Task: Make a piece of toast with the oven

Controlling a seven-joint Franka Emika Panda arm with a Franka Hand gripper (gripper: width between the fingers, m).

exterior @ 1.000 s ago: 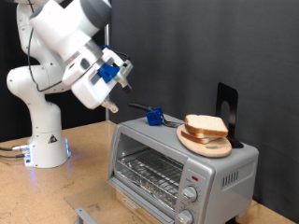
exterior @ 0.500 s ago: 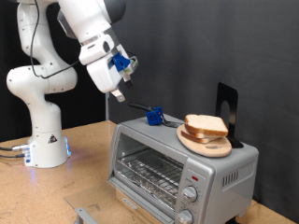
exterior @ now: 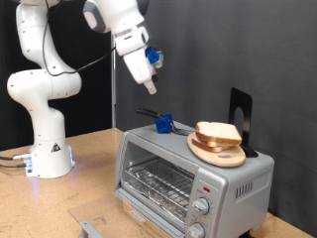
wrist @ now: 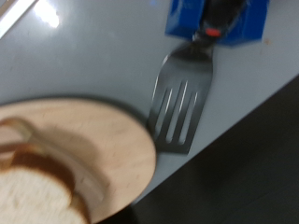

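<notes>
The silver oven (exterior: 188, 177) stands at the exterior view's lower right, with its wire rack (exterior: 158, 180) showing above the lowered glass door. On its top rests a round wooden plate (exterior: 220, 152) (wrist: 103, 154) carrying slices of toast (exterior: 218, 133) (wrist: 33, 191). A slotted metal spatula (wrist: 180, 110) with a blue-and-black handle (exterior: 163, 124) (wrist: 215, 19) lies beside the plate. My gripper (exterior: 151, 87) hangs in the air above the oven's left end, over the spatula, fingers pointing down and touching nothing. No fingers show in the wrist view.
The white robot base (exterior: 45, 139) stands at the exterior view's left on the wooden table (exterior: 89, 193). A black stand (exterior: 241, 114) rises behind the plate. Knobs (exterior: 201, 206) and a red light (exterior: 206, 186) sit on the oven's front. The open oven door's grey handle is near the table's front edge.
The arm has swung up and toward the exterior view's right, keeping the gripper above the oven's left end. The toast, plate and spatula have not moved.
</notes>
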